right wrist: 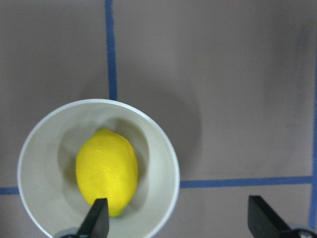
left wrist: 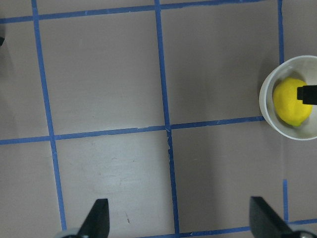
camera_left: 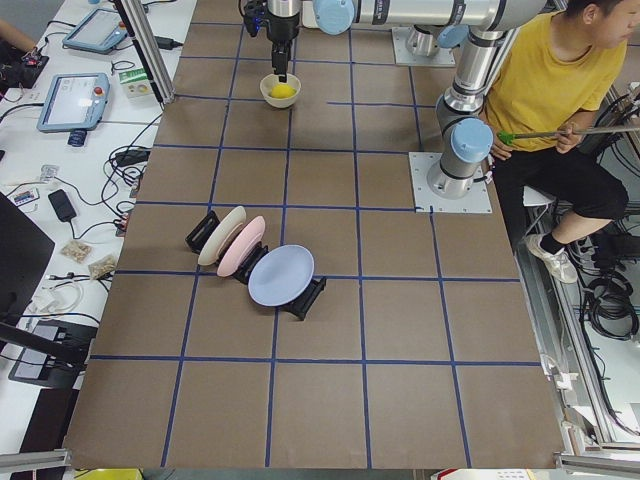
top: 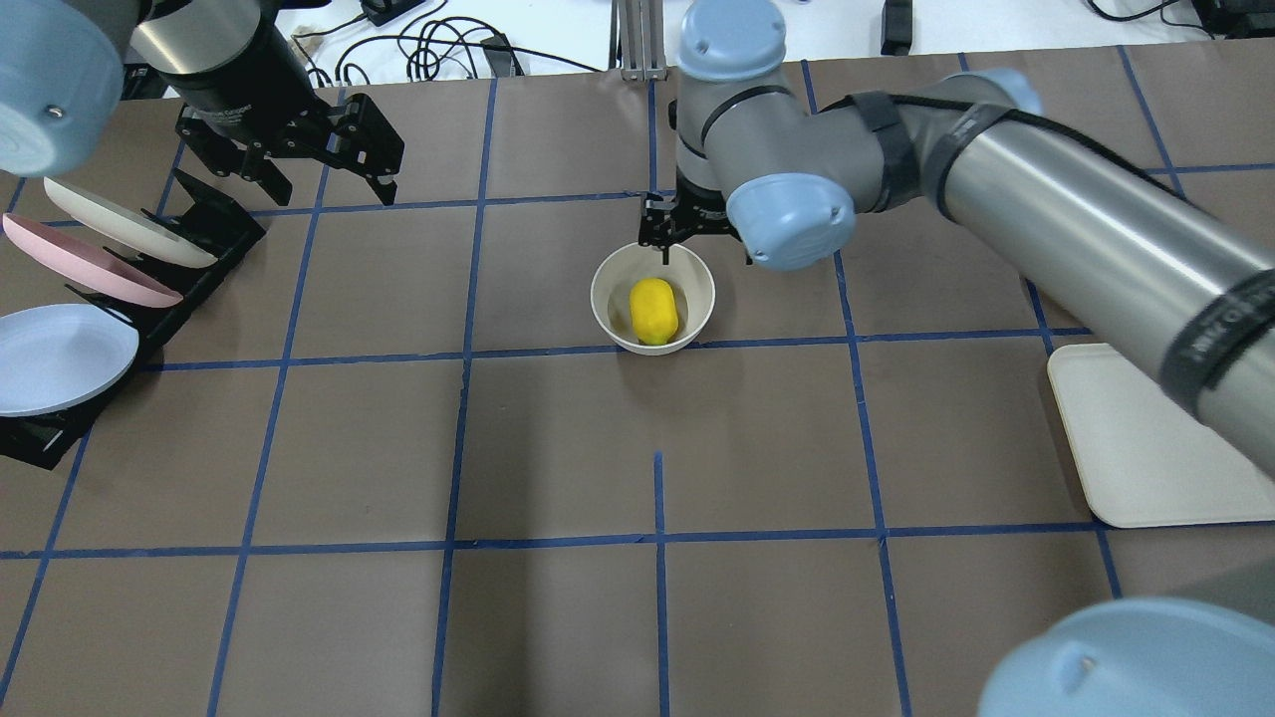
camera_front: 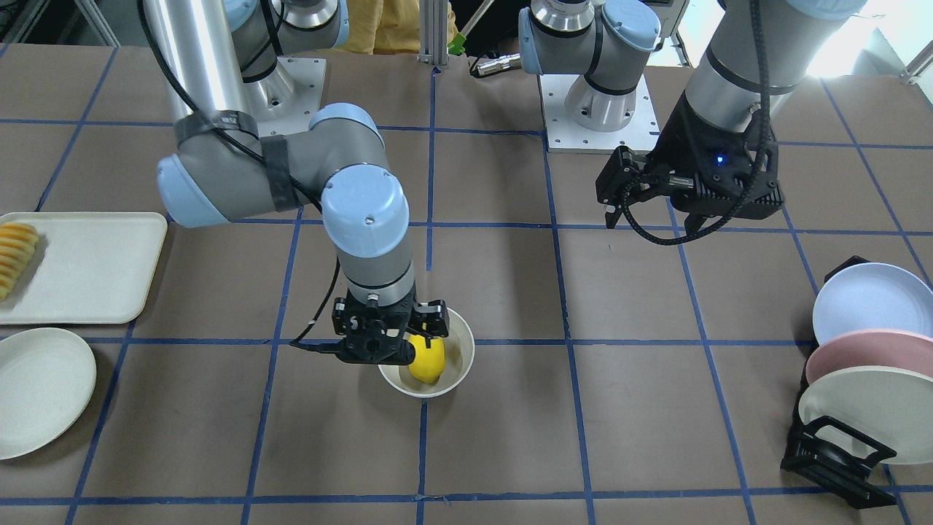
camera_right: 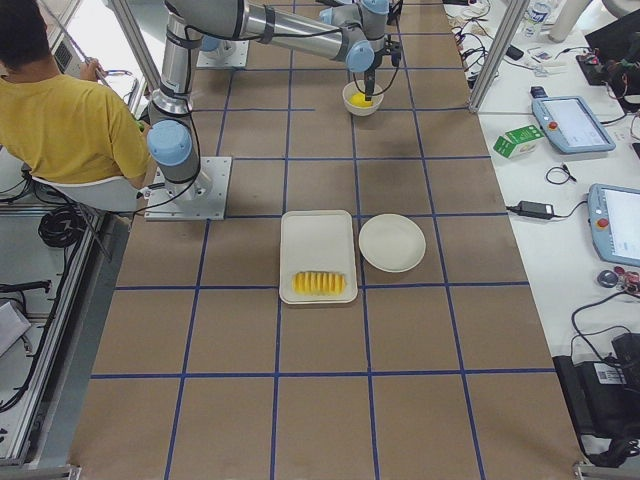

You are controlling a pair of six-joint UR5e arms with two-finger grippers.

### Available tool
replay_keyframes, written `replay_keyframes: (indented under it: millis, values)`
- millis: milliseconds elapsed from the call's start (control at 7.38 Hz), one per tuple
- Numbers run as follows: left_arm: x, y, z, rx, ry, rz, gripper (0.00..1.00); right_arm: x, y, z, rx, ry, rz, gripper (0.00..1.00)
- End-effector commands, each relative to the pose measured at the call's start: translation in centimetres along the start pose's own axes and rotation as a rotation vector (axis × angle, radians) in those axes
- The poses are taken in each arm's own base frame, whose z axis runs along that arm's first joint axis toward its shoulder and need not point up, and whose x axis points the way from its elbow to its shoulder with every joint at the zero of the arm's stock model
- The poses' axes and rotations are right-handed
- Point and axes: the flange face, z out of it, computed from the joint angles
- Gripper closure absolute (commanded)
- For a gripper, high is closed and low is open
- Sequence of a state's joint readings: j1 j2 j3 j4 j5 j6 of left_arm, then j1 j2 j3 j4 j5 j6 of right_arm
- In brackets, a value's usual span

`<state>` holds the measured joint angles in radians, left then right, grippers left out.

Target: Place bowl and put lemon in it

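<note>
The off-white bowl stands upright on the table near the middle, and the yellow lemon lies inside it. Both show in the overhead view, the bowl with the lemon. My right gripper hovers well above the bowl's right-hand rim, open and empty. In the right wrist view its fingers spread wide over the bowl and the free lemon. My left gripper is open and empty, raised near the plate rack. Its wrist view shows the bowl at the right edge.
A black rack holds blue, pink and cream plates at my left side. A cream tray with sliced orange-yellow food and a flat white plate lie at my right side. A person sits behind the robot.
</note>
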<state>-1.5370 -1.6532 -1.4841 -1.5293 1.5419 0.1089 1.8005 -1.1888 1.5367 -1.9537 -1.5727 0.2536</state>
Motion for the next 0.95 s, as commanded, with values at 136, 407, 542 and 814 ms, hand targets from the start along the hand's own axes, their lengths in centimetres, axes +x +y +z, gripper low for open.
replay_keyframes:
  millis: [136,407,542,814]
  values:
    - [0.0,0.0,-0.1,0.002,-0.002,0.000,0.00,14.1,4.4,-10.4,-0.161,0.026,-0.048,0.00]
    - [0.0,0.0,0.0,0.000,-0.001,0.000,0.00,16.8,6.4,-13.6,-0.147,0.028,-0.004,0.00]
    - [0.0,0.0,0.0,0.000,-0.001,0.000,0.00,16.7,7.9,-15.2,-0.132,0.026,-0.002,0.00]
    - [0.1,0.0,0.0,0.000,-0.001,0.002,0.00,16.7,8.6,-15.9,-0.136,0.027,-0.002,0.00]
